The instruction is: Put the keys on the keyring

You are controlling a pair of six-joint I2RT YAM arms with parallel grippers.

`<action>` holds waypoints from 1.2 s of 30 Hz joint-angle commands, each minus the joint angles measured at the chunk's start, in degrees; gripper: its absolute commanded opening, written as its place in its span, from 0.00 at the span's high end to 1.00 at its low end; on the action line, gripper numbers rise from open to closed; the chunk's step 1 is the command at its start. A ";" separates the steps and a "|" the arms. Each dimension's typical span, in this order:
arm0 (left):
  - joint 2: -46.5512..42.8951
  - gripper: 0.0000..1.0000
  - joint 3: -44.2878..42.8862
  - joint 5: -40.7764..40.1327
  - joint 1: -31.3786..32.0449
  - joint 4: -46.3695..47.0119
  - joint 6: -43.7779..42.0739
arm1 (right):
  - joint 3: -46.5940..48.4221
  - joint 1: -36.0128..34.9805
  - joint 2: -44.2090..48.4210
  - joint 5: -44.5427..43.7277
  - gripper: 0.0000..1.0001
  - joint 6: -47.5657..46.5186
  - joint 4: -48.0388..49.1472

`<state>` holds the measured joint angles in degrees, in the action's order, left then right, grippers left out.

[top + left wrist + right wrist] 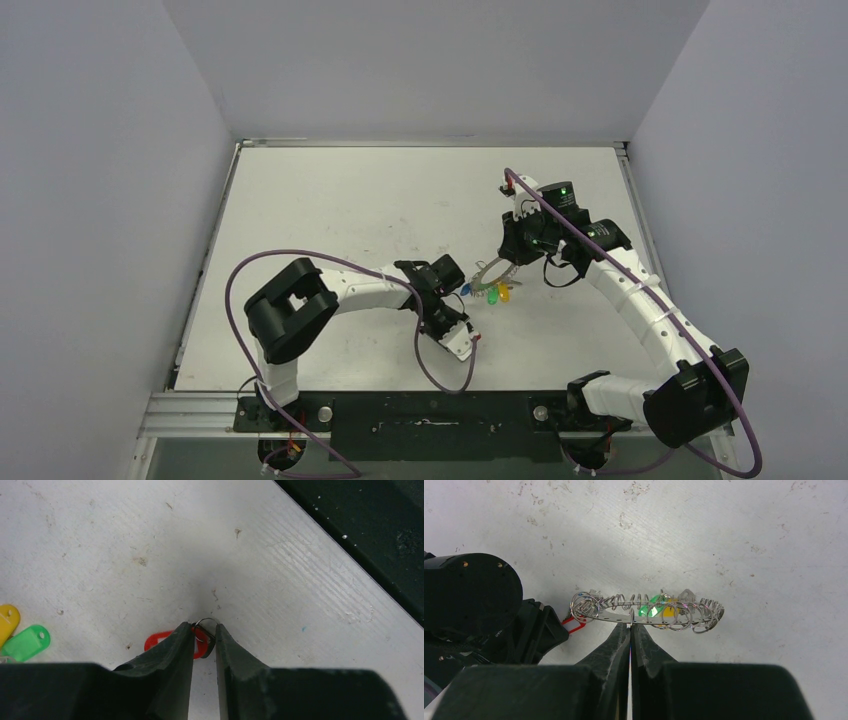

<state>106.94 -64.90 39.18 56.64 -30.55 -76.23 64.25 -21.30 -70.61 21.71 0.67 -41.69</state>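
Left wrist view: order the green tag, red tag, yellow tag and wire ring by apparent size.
1. green tag, nearly whole.
2. red tag, partly behind a finger of the left gripper, so unsure against green.
3. yellow tag, cut by frame edge.
4. wire ring, smallest.

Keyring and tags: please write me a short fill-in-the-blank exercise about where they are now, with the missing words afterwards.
1. The right gripper is shut on the flat edge of the ____.
2. The fingertips of the left gripper stand on either side of the small wire ring of the ____.
3. In the left wrist view, the green tag and the yellow tag show at the picture's ____ edge.
Missing words: keyring; red tag; left.
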 commanded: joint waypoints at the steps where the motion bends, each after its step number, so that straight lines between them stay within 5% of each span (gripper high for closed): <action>1: 0.57 0.83 -2.62 -0.47 0.05 -1.66 -1.34 | 1.04 0.47 0.95 0.24 1.00 0.37 2.14; 6: -0.48 1.00 -2.56 -1.14 0.11 -2.21 -0.83 | 1.18 0.40 0.81 0.50 1.00 0.38 2.23; 12: -4.42 1.00 0.97 -1.53 -0.03 1.37 3.43 | 1.39 0.47 0.75 0.69 1.00 0.41 2.23; 25: -20.26 1.00 20.78 -5.10 -1.26 30.66 27.89 | 2.03 0.43 0.46 1.66 1.00 0.47 2.10; 27: -20.59 0.93 22.64 -6.98 -0.26 34.51 29.93 | 1.94 0.41 0.55 1.64 1.00 0.48 2.05; 29: -20.43 0.76 25.01 -9.86 1.46 39.08 32.66 | 1.92 0.47 0.64 1.64 1.00 0.48 1.99; 36: -17.42 0.67 29.74 -17.63 4.48 53.46 40.86 | 1.83 0.46 0.65 1.63 1.00 0.48 2.22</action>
<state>88.07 -36.25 26.46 60.40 10.68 -42.15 64.25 -21.30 -70.65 22.52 0.67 -41.69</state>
